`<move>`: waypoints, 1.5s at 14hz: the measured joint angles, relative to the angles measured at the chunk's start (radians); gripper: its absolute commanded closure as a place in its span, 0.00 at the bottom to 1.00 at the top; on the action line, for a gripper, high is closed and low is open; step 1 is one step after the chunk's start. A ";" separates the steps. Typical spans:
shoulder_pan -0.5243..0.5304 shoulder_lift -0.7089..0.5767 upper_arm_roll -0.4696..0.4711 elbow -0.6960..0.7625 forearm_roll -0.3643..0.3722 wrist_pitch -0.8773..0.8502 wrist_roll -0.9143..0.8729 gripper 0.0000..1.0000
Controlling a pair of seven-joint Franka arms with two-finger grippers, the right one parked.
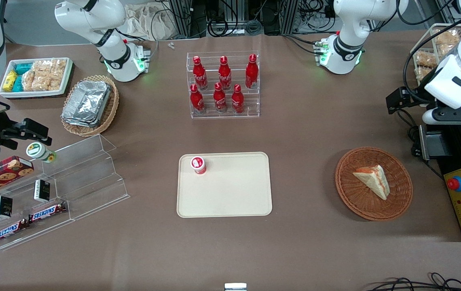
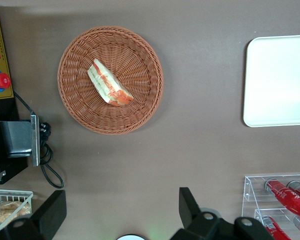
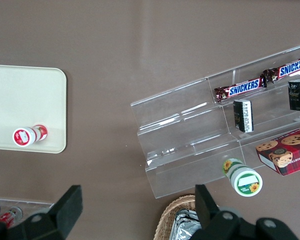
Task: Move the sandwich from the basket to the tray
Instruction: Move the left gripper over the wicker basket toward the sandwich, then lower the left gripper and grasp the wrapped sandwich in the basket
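hovering wide open and empty, the hand [image 2: 121, 212] shows at the wrist and in the front view, above sandwich [image 2: 110, 83] and basket [image 2: 75, 60].

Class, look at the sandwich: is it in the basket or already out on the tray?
In. The sandwich lies inside the basket; the tray holds only a small bottle. The open tool hangs above the table, empty.

Sandwich in basket, tray apart

The triangular sandwich [image 1: 372, 180] lies flat in the round reddish-brown wicker basket [image 1: 349, 194], its red-orange filling showing at the cut edge. The cream rectangular tray [image 1: 234, 194] sits flat on the surface, well apart from the basket, toward the parked arm's end.
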 measured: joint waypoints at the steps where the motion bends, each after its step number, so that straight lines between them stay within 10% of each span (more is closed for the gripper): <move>1: 0.000 0.000 0.000 0.000 0.000 0.000 0.000 0.00; 10: 0.021 0.055 0.023 0.001 0.000 0.016 -0.166 0.00; 21: 0.138 0.367 0.026 -0.166 -0.002 0.478 -0.576 0.00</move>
